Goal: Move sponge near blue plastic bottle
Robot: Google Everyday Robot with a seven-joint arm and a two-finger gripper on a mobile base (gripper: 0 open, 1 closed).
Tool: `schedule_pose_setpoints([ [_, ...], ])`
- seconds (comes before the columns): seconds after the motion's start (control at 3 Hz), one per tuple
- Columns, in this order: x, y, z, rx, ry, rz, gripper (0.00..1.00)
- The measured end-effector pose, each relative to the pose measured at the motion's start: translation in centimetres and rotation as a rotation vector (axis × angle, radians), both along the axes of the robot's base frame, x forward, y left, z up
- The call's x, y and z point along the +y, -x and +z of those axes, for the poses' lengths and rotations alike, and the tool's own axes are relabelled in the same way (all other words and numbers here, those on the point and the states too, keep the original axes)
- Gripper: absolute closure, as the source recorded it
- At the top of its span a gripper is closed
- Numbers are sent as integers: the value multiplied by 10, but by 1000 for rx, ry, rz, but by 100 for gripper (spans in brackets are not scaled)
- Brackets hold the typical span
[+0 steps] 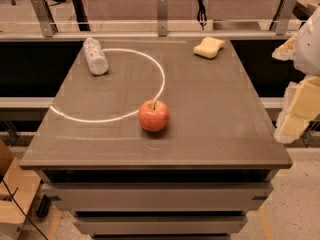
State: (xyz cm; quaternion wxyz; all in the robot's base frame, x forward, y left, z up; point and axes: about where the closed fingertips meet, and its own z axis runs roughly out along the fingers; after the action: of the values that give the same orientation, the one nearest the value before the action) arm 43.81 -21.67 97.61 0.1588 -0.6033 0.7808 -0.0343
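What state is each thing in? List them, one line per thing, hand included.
sponge: lying flat at the far right corner of the table, untouched, well apart from the bottle.
blue plastic bottle: lying on its side at the far left, crinkled.
apple: upright, stem up, near the front middle, whole.
hand: off the table's right edge, apart from all three objects.

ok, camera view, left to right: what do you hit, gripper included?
blue plastic bottle → apple → sponge → gripper, which hangs beyond the right edge of the table, at the right side of the view.
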Motion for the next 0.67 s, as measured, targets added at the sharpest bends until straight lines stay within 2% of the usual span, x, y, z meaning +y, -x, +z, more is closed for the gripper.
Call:
schedule_pose_setpoints([
  [0.33,0,0,0,0,0,0,0],
  [0.67,-2,-6,5,-43,-51,-12,0],
])
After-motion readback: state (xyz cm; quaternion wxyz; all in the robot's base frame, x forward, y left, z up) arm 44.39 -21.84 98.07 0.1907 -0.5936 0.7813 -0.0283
